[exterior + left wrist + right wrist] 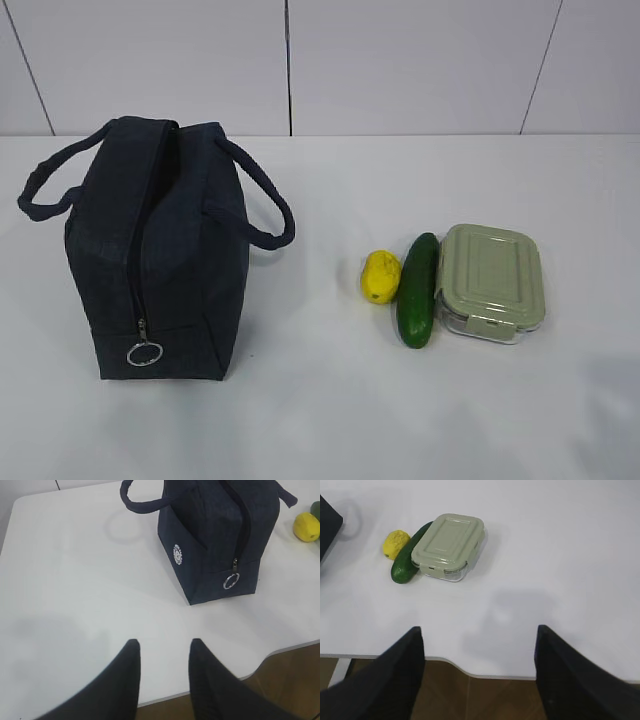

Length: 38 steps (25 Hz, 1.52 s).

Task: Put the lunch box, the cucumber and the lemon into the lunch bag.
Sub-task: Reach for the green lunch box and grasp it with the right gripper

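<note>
While both arms wait at the near edge of the table (320, 420), I see each gripper only through its own wrist camera. The left gripper (164, 647) has its two dark fingers a small way apart and nothing between them; it hangs over the table's near edge. The right gripper (479, 632) stands much wider, its fingers far apart and also empty, above the front rim of the table.

Going further in, on my left side stands the lunch bag (160, 250), dark navy, upright on the white surface. Its zipper runs down the end that faces me and looks open, and the metal ring pull (145, 354) hangs low near the bottom. The two loop handles spread to each side. From the left wrist camera I can see a small white round logo (177, 554) on its side.

On my right side the three items lie in a row, well apart from the bag. The lemon (380, 276) is nearest to the bag, the cucumber (418, 290) lies just beside it, and the lunch box (490, 283) with its pale green lid touches the cucumber on the other side.

Behind all this is a plain white wall (400, 60).
</note>
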### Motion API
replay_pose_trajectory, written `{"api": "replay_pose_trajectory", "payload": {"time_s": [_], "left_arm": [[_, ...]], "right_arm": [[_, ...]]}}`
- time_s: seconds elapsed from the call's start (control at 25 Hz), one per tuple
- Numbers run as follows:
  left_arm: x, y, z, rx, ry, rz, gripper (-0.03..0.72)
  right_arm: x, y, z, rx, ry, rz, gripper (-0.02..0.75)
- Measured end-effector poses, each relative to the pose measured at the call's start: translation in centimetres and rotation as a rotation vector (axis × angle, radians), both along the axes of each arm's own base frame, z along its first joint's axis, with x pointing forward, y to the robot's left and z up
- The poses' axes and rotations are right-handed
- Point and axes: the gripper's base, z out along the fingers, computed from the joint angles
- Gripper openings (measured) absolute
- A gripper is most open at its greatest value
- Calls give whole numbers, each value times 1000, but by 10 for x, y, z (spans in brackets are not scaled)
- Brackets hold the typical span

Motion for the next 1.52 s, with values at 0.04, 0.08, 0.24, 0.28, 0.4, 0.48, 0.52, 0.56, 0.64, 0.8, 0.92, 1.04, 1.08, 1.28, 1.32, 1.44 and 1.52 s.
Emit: {"api": "replay_pose_trajectory", "payload": {"time_s": [0.04, 0.08, 0.24, 0.28, 0.4, 0.48, 0.52, 0.56, 0.64, 0.8, 0.92, 1.04, 1.08, 1.28, 1.32, 1.44, 1.52], "left_arm": [[0, 0, 0, 0, 0, 0, 235], [0, 0, 0, 0, 0, 0, 235], [0, 0, 0, 0, 0, 0, 235], [0, 0, 0, 0, 0, 0, 235], [0, 0, 0, 0, 0, 0, 235], [0, 0, 0, 0, 0, 0, 235], [0, 0, 0, 0, 0, 0, 235], [0, 0, 0, 0, 0, 0, 235], [0, 0, 0, 0, 0, 0, 235], [0, 0, 0, 0, 0, 0, 235], [0, 0, 0, 0, 0, 0, 235], [0, 0, 0, 0, 0, 0, 235], [0, 0, 0, 0, 0, 0, 235], [0, 0, 0, 0, 0, 0, 235], [0, 0, 0, 0, 0, 0, 235], [0, 0, 0, 0, 0, 0, 235], [0, 0, 0, 0, 0, 0, 235]], "right_arm": [[2, 0, 0, 21, 19, -13, 533], [5, 1, 0, 40, 48, -27, 533], [23, 3, 0, 69, 171, -57, 533], [27, 3, -1, 68, 200, -61, 533], [43, 5, -2, 66, 285, -64, 533], [52, 7, -2, 77, 307, -61, 533], [58, 9, -2, 86, 315, -57, 533], [62, 11, -1, 100, 316, -50, 533], [74, 15, -1, 136, 325, -39, 533], [96, 22, -4, 192, 375, -26, 533], [114, 27, -3, 200, 402, 8, 533], [133, 33, -1, 211, 419, 55, 533], [140, 35, 0, 218, 430, 67, 533], [166, 43, 0, 231, 450, 121, 531], [171, 44, -1, 233, 455, 130, 527], [185, 48, -5, 254, 480, 156, 519], [195, 50, -7, 275, 496, 166, 515]]}}
